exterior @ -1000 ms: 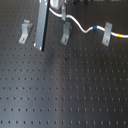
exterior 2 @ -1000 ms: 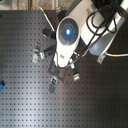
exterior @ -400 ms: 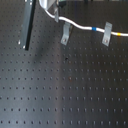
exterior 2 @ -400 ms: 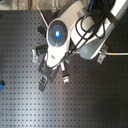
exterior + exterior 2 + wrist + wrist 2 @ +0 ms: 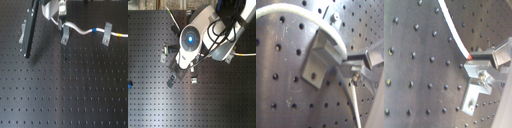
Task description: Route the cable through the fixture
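Arm shifted left over black perforated board.

White cable with blue band and yellow-orange mark, black perforated board, grey metal brackets

Gripper further toward first exterior view's left.
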Controlling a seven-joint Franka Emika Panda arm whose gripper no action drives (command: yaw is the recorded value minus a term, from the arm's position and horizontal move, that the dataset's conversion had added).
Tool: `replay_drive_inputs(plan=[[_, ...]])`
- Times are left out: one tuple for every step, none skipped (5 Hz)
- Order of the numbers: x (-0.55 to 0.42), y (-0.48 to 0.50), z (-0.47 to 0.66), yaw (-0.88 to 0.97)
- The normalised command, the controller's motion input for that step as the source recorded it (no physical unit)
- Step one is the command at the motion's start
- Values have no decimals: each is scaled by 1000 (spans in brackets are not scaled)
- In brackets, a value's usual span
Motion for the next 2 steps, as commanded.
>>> replay_drive_inputs(plan=[[-238, -7, 87, 117], [-410, 2, -157, 109]])
